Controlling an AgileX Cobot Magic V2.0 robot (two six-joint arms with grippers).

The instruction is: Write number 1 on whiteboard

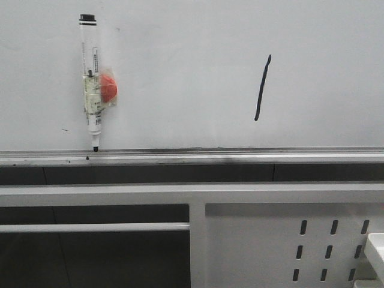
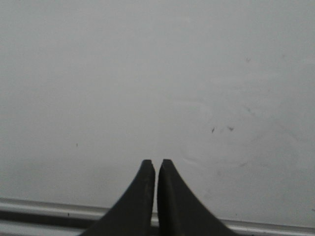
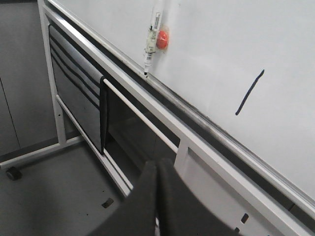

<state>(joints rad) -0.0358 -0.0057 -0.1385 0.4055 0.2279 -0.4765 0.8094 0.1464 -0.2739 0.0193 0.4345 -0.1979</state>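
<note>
The whiteboard [image 1: 192,66] fills the upper part of the front view, with a silver ledge [image 1: 240,157] along its lower edge. The number 1 [image 1: 262,87] is a thin black slanted stroke right of centre; it also shows in the right wrist view [image 3: 249,92]. A marker [image 1: 91,81] hangs tip down at the board's left, by a red round magnet [image 1: 108,88]; its tip rests on the ledge. My left gripper [image 2: 156,162] is shut and empty, facing bare board [image 2: 147,73]. My right gripper [image 3: 157,162] is shut and empty, well back from the board [image 3: 236,44].
Below the ledge is the white stand frame [image 1: 198,193] with a perforated metal panel [image 1: 330,243] at the lower right. The right wrist view shows the stand's leg with a caster [image 3: 13,172] on a grey floor [image 3: 54,196].
</note>
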